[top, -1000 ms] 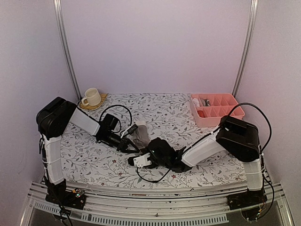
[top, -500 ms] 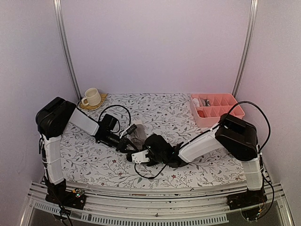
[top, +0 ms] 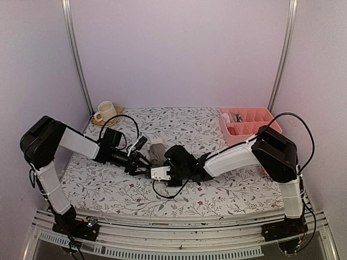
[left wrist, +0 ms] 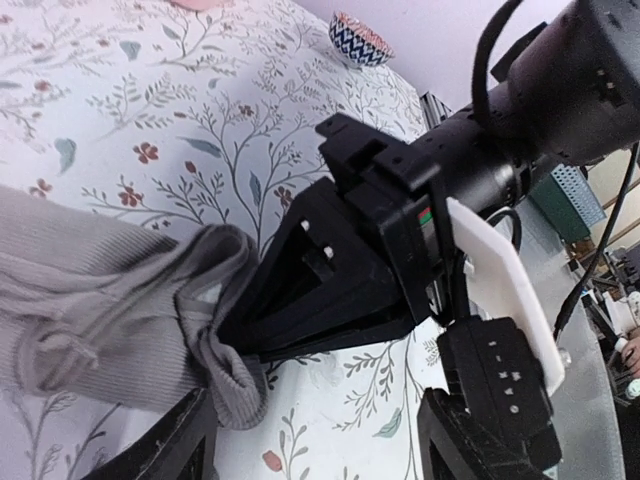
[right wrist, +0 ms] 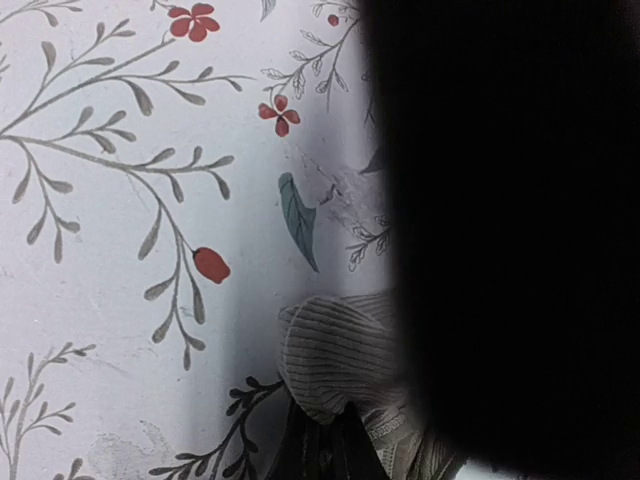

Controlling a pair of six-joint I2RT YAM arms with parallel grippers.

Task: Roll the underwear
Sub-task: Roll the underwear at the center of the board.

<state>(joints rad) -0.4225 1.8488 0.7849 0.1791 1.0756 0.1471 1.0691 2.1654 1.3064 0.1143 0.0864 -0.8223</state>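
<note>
Currently the underwear [left wrist: 95, 320] lies bunched on the floral table [top: 108, 187] between the arms, one edge clamped in your right gripper [left wrist: 226, 343] — your left gripper [left wrist: 315, 450] hangs just beside it, fingers apart. Watch that thin pinch: a quick pull could slip the cloth free, and the wrists crowd each other — cup [top: 105, 112] and pink tray [top: 249, 127] stand well apart.
</note>
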